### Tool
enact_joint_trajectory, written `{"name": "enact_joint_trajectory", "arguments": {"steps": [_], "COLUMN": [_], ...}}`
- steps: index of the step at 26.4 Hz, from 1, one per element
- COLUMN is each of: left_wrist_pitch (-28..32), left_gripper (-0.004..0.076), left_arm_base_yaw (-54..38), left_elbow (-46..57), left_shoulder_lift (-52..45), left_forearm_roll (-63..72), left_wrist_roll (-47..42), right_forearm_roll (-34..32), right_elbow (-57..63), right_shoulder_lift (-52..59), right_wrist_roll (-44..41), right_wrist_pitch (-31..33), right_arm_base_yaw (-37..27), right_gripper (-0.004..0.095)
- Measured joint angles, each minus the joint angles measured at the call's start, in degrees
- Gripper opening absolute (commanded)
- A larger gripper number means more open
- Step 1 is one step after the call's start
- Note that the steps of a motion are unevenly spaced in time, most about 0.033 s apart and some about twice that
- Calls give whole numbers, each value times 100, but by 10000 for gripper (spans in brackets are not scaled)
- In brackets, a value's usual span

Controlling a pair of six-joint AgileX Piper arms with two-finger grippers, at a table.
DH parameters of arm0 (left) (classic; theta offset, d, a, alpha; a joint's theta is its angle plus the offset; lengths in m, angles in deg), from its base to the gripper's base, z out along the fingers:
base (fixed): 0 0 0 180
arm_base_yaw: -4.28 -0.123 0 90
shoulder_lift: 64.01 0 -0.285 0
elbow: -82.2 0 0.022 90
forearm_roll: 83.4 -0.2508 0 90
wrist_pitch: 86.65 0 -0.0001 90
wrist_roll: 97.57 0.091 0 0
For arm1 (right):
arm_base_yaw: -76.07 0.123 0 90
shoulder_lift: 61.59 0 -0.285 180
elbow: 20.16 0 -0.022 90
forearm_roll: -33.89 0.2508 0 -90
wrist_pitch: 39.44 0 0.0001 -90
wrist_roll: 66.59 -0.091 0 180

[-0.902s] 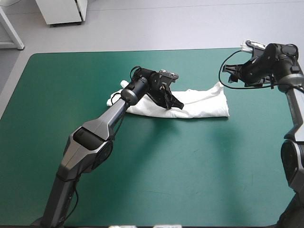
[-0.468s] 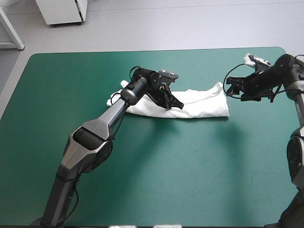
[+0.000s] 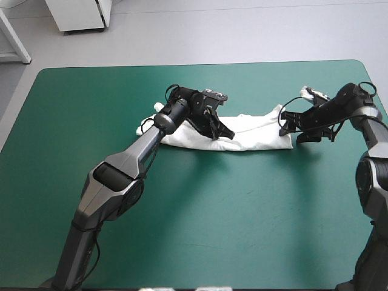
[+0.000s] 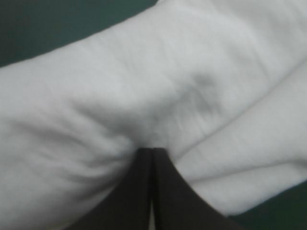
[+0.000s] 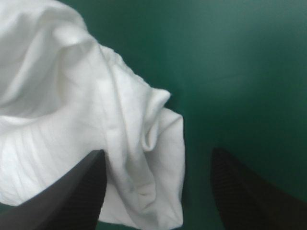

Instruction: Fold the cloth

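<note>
The white T-shirt (image 3: 254, 133) lies as a long folded strip across the middle of the teal-green table (image 3: 91, 121), one sleeve sticking out at its left end. My left gripper (image 3: 222, 130) presses down on the strip's middle, its black fingers shut with nothing between them. My right gripper (image 3: 289, 128) hovers low at the strip's right end, fingers (image 5: 72, 191) open and wide apart. The T-shirt's crumpled right end (image 5: 120, 143) lies just ahead of them, partly between them.
The table's far edge (image 3: 194, 64) runs behind the T-shirt. Bare teal-green cover (image 3: 242, 218) spreads in front of the strip and to its left.
My right arm has swung down and leftward from the table's far right corner to the T-shirt's right end. The left gripper and the T-shirt have stayed put.
</note>
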Motion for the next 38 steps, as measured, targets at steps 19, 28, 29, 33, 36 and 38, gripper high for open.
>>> {"name": "enact_joint_trajectory", "arguments": {"steps": [19, 28, 29, 33, 36, 38], "left_wrist_pitch": [-10, -10, -10, -14, -22, -41], "left_gripper": [-10, -10, -10, -10, -10, -10], "left_arm_base_yaw": [0, 0, 0, 0, 6, 6], "left_elbow": [0, 0, 0, 0, 0, 0], "left_shoulder_lift": [0, 0, 0, 0, 0, 6], "left_forearm_roll": [7, 7, 7, 39, 121, 144], "left_wrist_roll": [0, 0, 0, 0, 0, 0], "right_forearm_roll": [156, 511, 627, 859, 1088, 1099], "right_elbow": [-72, 23, 11, -302, -639, -855], "right_shoulder_lift": [-256, 484, 758, 1188, 1294, 1316], "right_wrist_roll": [-92, 171, 185, 190, 229, 233], "right_wrist_pitch": [-186, -131, -113, 44, 228, 320], "right_arm_base_yaw": [366, 413, 413, 417, 461, 531], "right_gripper": [-17, -17, -17, -17, -17, -17]}}
